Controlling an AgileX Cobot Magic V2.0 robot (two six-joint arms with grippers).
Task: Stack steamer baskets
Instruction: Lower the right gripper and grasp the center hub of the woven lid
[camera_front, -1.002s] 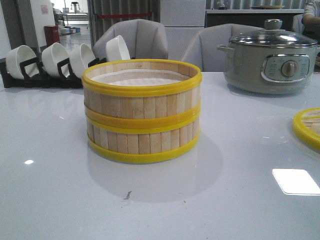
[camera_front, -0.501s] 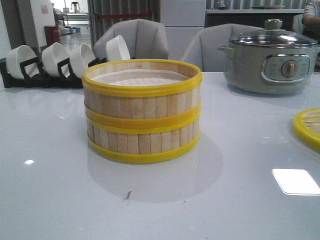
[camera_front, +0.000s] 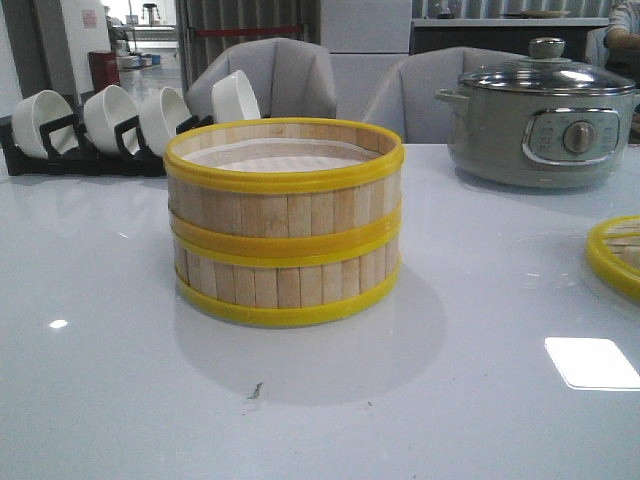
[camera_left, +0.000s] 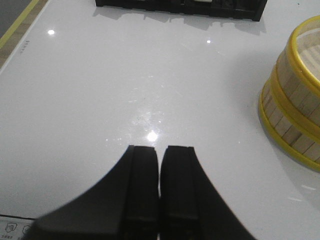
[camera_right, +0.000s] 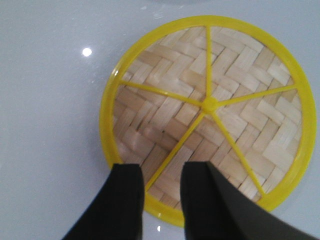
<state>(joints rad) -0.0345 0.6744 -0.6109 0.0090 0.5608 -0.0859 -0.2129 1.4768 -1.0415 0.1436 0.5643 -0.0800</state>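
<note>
Two steamer baskets (camera_front: 285, 222) stand stacked one on the other in the middle of the white table; the stack also shows in the left wrist view (camera_left: 296, 95). The woven yellow-rimmed lid (camera_front: 618, 255) lies flat at the table's right edge. In the right wrist view the lid (camera_right: 210, 105) lies under my right gripper (camera_right: 162, 172), which is open, its fingers above the lid's near rim, holding nothing. My left gripper (camera_left: 160, 150) is shut and empty over bare table, apart from the stack. Neither gripper shows in the front view.
A grey electric pot (camera_front: 540, 115) with a glass lid stands at the back right. A black rack of white bowls (camera_front: 110, 125) stands at the back left and shows in the left wrist view (camera_left: 180, 7). Grey chairs stand behind the table.
</note>
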